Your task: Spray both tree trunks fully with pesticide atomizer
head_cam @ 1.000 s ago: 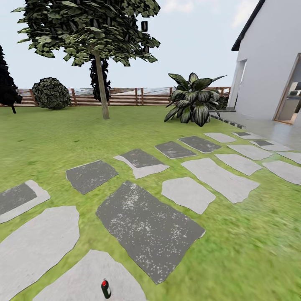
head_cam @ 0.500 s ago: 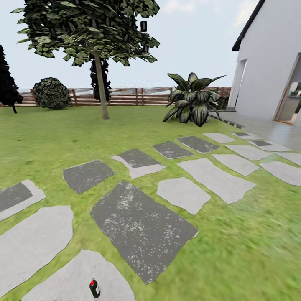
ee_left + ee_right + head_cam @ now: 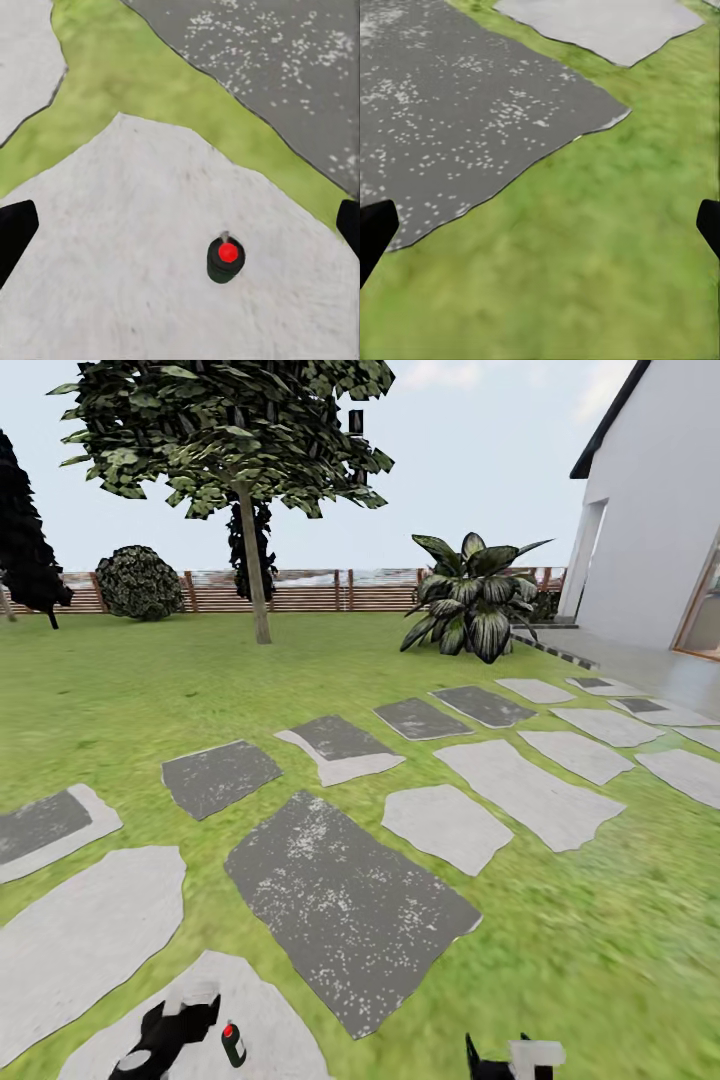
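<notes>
Pesticide atomizer (image 3: 226,260) stands upright just ahead of your spread left claw (image 3: 168,1028); reach step, so lower and clamp.

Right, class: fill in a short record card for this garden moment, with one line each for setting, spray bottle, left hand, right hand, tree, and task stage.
Setting: green lawn with grey stepping stones, wooden fence, white house
Spray bottle: pesticide atomizer, upright on a light paving stone, red top
Left hand: left hand open, above the atomizer, not touching
Right hand: right hand open, over grass beside a dark stone
Tree: several trees far off near the fence
Task stage: atomizer not yet picked up
</notes>
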Controlling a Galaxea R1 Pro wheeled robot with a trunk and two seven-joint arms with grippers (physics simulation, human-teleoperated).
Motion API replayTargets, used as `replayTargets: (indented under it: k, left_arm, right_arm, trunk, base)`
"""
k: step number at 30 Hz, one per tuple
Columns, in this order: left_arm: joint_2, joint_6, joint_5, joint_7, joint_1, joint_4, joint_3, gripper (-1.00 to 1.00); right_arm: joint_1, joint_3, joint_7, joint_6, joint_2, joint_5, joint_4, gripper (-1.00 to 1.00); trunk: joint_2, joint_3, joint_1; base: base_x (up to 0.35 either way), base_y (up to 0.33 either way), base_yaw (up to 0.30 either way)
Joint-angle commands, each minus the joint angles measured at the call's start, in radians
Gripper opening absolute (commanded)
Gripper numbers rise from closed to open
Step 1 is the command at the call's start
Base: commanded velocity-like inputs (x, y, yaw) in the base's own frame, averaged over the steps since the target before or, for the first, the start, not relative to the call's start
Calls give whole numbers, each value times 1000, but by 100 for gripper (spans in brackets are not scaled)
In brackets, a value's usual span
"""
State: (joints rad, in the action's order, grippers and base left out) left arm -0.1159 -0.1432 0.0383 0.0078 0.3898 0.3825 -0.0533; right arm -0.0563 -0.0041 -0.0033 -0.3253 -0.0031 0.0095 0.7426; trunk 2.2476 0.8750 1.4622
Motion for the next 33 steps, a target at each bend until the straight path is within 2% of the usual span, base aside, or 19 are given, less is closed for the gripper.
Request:
replayTargets:
  k: [1, 3, 7, 16, 23, 33]
  left_arm:
    - [2, 24, -16, 0, 22, 1, 3, 100]
    - [3, 50, -40, 0, 43, 2, 7, 100]
    - [2, 52, -53, 1, 49, 3, 10, 100]
    - [3, -8, -54, 1, 49, 0, 4, 100]
    - [2, -14, -50, 1, 49, -1, 2, 100]
    - [5, -12, -48, 1, 49, 2, -1, 100]
  right_arm:
    - [-16, -1, -19, 2, 0, 1, 36, 100]
    - [-46, -1, -64, 15, 0, 1, 76, 100]
    - [-89, 2, -112, 49, 0, 3, 95, 100]
    - [-95, 11, -114, 54, 0, 8, 96, 100]
    - [-96, 12, -114, 54, 1, 57, 95, 100]
    - [-96, 9, -116, 55, 3, 66, 77, 100]
  trunk:
    - [0, 1, 0]
    - [0, 1, 0]
    - [0, 1, 0]
    - [0, 1, 0]
    - [0, 1, 0]
    - [0, 1, 0]
  base:
    - [0, 0, 1]
    - [0, 0, 0]
    - [0, 0, 0]
    - [123, -74, 0]
    - [216, -176, 1]
    - [27, -26, 161]
